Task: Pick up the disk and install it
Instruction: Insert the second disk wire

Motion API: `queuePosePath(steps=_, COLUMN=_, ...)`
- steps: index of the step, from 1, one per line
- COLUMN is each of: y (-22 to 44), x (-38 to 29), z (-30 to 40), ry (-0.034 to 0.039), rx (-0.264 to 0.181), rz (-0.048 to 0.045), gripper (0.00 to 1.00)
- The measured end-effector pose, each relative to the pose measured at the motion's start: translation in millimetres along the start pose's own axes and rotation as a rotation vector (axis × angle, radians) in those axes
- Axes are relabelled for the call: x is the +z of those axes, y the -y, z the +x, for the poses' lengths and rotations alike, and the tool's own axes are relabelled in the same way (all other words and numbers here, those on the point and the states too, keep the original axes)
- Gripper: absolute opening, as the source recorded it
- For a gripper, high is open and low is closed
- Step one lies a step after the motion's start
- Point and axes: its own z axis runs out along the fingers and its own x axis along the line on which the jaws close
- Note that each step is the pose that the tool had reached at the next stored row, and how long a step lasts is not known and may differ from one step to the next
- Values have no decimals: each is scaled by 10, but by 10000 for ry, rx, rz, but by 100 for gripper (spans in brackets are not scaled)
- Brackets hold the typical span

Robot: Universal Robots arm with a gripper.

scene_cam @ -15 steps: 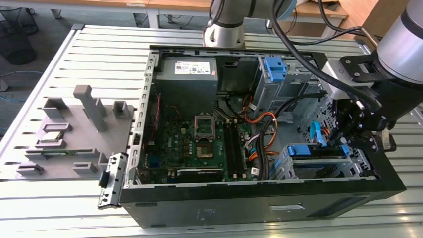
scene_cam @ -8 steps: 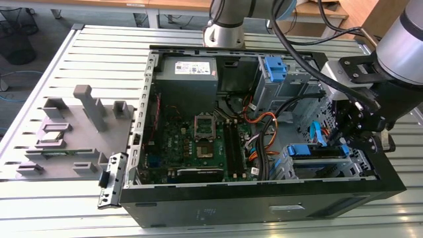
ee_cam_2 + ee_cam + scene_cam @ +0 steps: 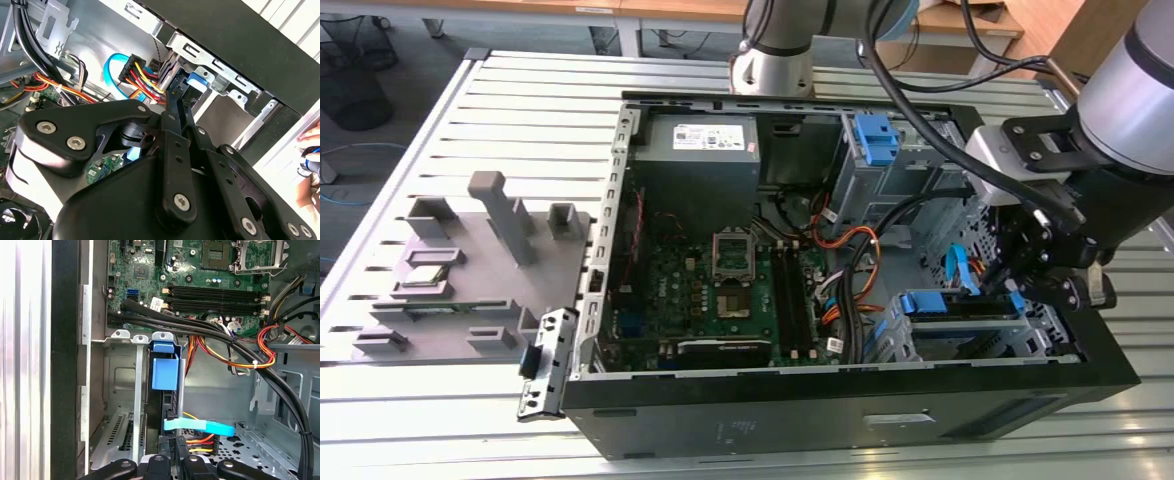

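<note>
- Open black computer case (image 3: 854, 400) lies on its side on a ribbed metal worktop (image 3: 520, 110); case walls are dark sheet steel, inner cages bare grey perforated metal.
- Inside the case: green motherboard (image 3: 720, 290) with square socket frame and long black memory slots; grey power supply box (image 3: 700, 140) in the far corner; bundles of black, orange, red and yellow cables (image 3: 235, 347).
- Disk (image 3: 958, 310), in its blue plastic bracket, sits in the lower drive cage at the exterior view's right, near the case front. In the first wrist view the blue bracket tab (image 3: 165, 371) stands edge-on between grey cage rails; in the second wrist view the tab (image 3: 197, 80) shows at the cage mouth.
- A flat light-blue data cable (image 3: 200, 426) and a multicoloured power plug (image 3: 137, 75) meet the disk's rear edge.
- Claw (image 3: 1041, 275), matte black with bolted linkage arms, hangs just above the disk's end; its fingers (image 3: 175, 107) lie close together, reaching to the bracket. Cannot tell whether they pinch it.
- A second blue bracket (image 3: 874, 135) sits in the upper cage.
- Grey moulded fixture tray (image 3: 467, 260) rests on the worktop at the exterior view's left.
</note>
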Motion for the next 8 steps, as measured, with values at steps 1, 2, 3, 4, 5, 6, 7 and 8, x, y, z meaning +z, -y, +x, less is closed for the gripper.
queuePosePath(steps=1, y=-3, x=0, z=2, ry=9, rx=0, rz=9, gripper=17)
queuePosePath(steps=2, y=-6, x=0, z=4, ry=14, rx=0, rz=18, gripper=17)
queuePosePath(steps=3, y=-10, x=2, z=6, ry=18, rx=1, rz=29, gripper=17)
queuePosePath(steps=4, y=-14, x=3, z=8, ry=20, rx=0, rz=39, gripper=17)
queuePosePath(steps=5, y=-17, x=3, z=10, ry=20, rx=-1, rz=48, gripper=17)
queuePosePath(steps=6, y=-18, x=3, z=11, ry=21, rx=-2, rz=53, gripper=17)
queuePosePath(steps=7, y=-19, x=6, z=12, ry=22, rx=-2, rz=55, gripper=17)
queuePosePath(steps=8, y=-20, x=10, z=14, ry=23, rx=-3, rz=56, gripper=17)
